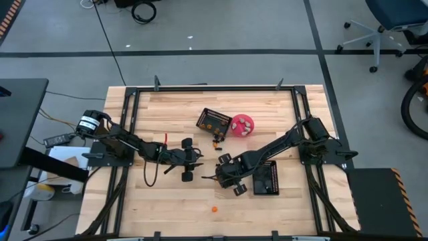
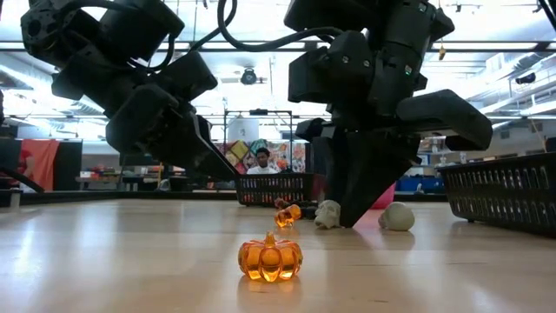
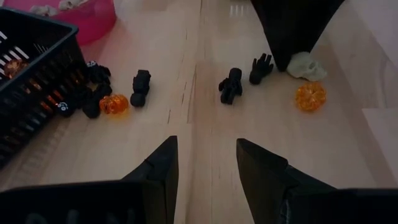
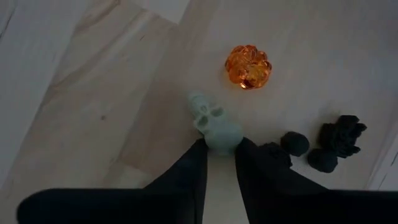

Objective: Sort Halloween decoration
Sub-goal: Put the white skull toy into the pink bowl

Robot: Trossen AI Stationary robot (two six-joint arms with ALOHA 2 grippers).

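Orange glass glints nearest: a pumpkin trinket [image 2: 271, 257] lies alone on the counter [image 1: 167, 201]. Beyond it the right tool [image 4: 219, 149] pinches a pale skull [image 4: 214, 127] (jaws pressed on its back end), probably bound for the pink bowl [image 1: 242, 125]. The left tool [image 3: 205, 163] hovers nearby, spread and empty, facing black trinkets [image 3: 231, 85] beside a mesh basket [image 1: 214, 121].

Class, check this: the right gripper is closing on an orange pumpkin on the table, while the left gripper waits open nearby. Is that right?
Not quite. The right gripper is closing on a pale skull, as its wrist view shows; the orange pumpkin lies apart, untouched. The left gripper does wait open.
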